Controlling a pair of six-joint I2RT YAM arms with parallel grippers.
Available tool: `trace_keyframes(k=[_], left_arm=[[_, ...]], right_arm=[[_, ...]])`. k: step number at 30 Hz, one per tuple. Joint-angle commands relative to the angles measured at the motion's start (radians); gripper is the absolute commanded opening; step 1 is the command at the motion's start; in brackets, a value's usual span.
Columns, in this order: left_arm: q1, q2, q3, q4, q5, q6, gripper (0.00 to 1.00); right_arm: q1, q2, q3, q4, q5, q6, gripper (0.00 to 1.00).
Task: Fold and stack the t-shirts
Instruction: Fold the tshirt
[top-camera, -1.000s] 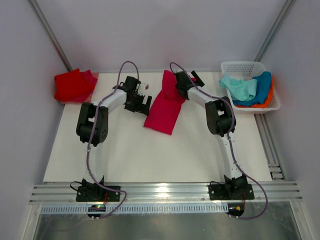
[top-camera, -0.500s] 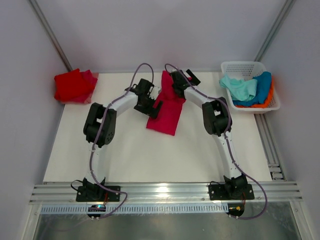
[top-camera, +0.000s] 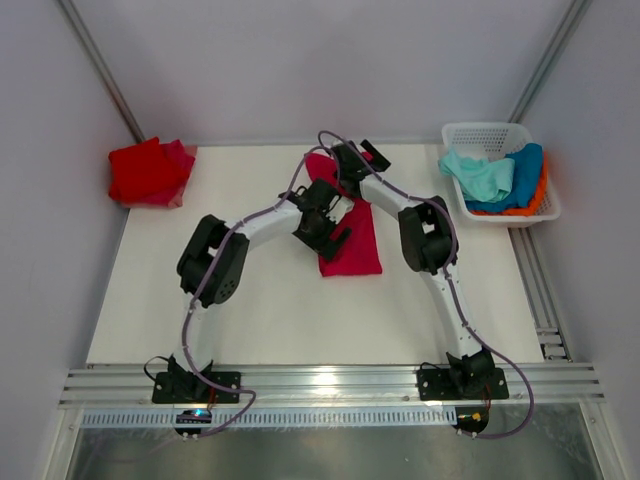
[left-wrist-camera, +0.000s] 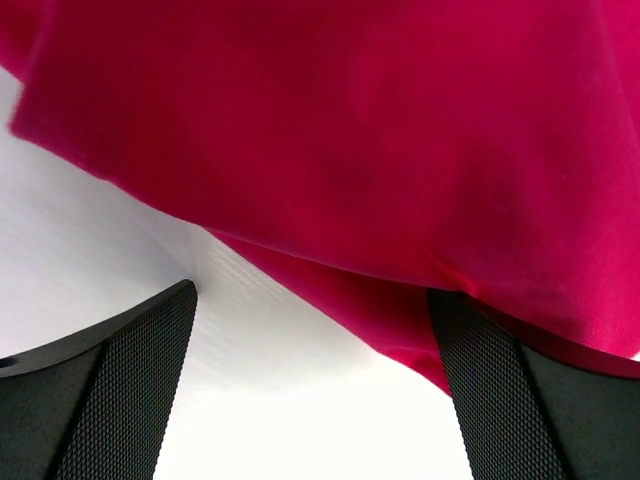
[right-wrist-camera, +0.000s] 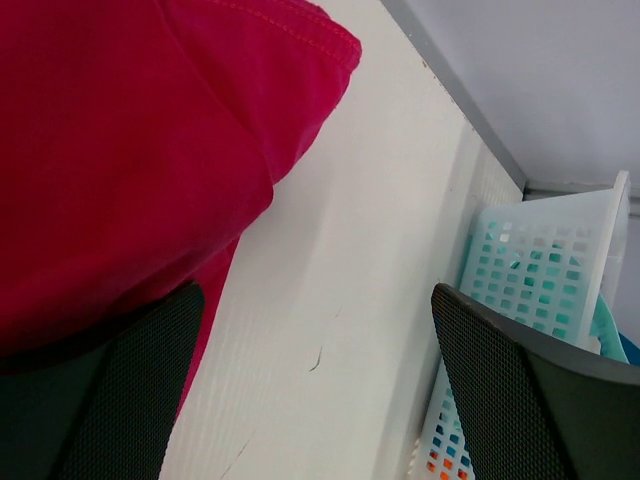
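Progress from overhead: the pink tee (top-camera: 360, 245) lies as a narrow folded strip at the far middle of the worktop (top-camera: 260, 300). My left pincer (top-camera: 332, 232) is at its left edge, my right pincer (top-camera: 338, 165) at its far end. A folded red tee (top-camera: 145, 170) sits on a folded pink one in the far-left corner. The mint tee (top-camera: 480, 175), blue tee (top-camera: 522, 170) and orange tee (top-camera: 540, 195) are heaped in the basket (top-camera: 480, 130). I judge two done, one mid-fold, three untouched.

Left wrist: my fingers (left-wrist-camera: 120, 390) are spread wide and clamp nothing; pink cloth touches the right one.

Right wrist: fingers (right-wrist-camera: 520, 390) likewise apart, with cloth draped over the left one.
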Motion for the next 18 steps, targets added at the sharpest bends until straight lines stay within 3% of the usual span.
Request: trace_keyframes(k=[1, 8, 18], left_arm=[[-0.043, -0.008, -0.07, -0.087, 0.054, -0.015, 0.99], [-0.049, -0.113, -0.062, -0.119, -0.006, 0.02, 0.99], [-0.047, -0.283, 0.275, -0.301, -0.055, 0.081, 0.99]], right_arm=[[0.022, -0.019, 0.002, -0.02, -0.008, 0.031, 0.99], [-0.001, -0.133, -0.037, 0.037, 0.031, 0.029, 0.99], [-0.035, -0.439, -0.097, 0.073, 0.046, 0.027, 0.99]])
